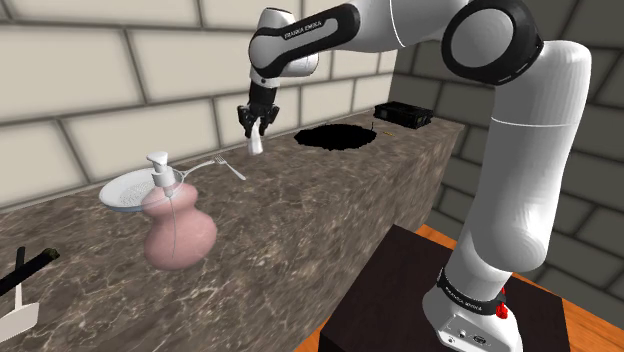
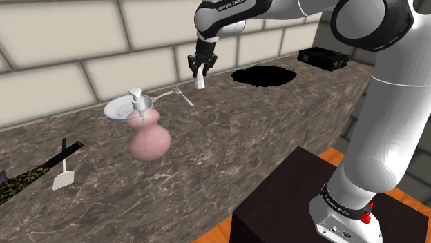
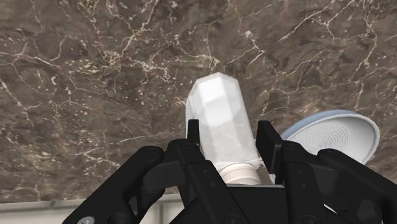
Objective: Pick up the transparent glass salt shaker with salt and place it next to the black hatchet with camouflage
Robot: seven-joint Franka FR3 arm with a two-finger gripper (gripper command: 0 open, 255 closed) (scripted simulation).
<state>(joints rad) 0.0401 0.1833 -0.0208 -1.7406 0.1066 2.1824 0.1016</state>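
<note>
White lettering reading "FRANKA EMIKA" runs along the black wrist link point(image 1: 303, 35) of the arm in the shoulder view. The same words show on that link in the second exterior view. The dark ring point(image 1: 468, 292) at the arm's base carries white lettering too small to read.

- The hatchet point(image 2: 19, 177) is cut off by the second exterior view's left edge, and only part of its camouflage handle is seen.
- The capped end of the salt shaker point(image 3: 219, 114) is partly hidden within the gripper point(image 3: 229, 135).
- In the shoulder view, the strainer point(image 1: 125, 190) is partly covered by the soap dispenser point(image 1: 178, 232).
- The distant black box point(image 1: 403, 115) is too small to be identified.
</note>
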